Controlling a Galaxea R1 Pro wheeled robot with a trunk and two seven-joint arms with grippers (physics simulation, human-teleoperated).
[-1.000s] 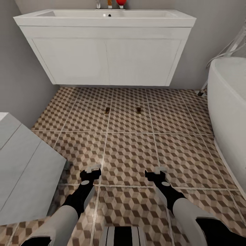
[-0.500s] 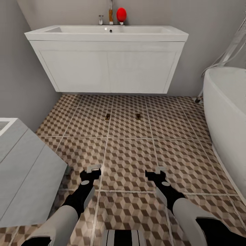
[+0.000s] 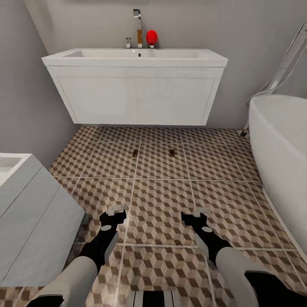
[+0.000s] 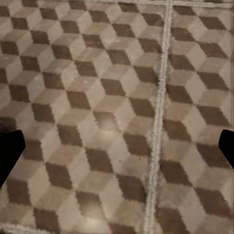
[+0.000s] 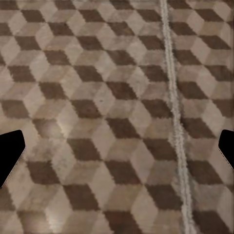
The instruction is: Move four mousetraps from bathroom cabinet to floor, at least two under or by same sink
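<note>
Two mousetraps on the bathroom floor [image 3: 162,200], well ahead of both sets of fingers, just in front of the sink [image 3: 136,57] and its white vanity unit [image 3: 136,100]. Left mousetrap [image 3: 134,152] almost straight ahead of the left gripper [image 3: 114,212], close beside a grout line; right mousetrap [image 3: 171,152] ahead of the right gripper [image 3: 197,214] and a little toward the left one. Both lying flat, side by side, apart from each other, long axes pointing roughly away from the fingertips toward the vanity; too small to tell which end bears the wire.

Both grippers low over the tiles, empty, fingers spread wide: in each wrist view, dark fingertips [image 4: 9,151] [image 5: 9,153] at opposite edges with bare cube-patterned tile between.

Bathtub [image 3: 281,145] off to the right gripper's outer side; a second white unit [image 3: 30,221] close beside the left arm.

Compared with a second ago: whole head view tilted upward, with the sink lower in the picture, chrome tap [image 3: 137,25] and red object [image 3: 151,36] now fully seen. Mousetraps unchanged against the tile lines. Grippers in the same pose.
</note>
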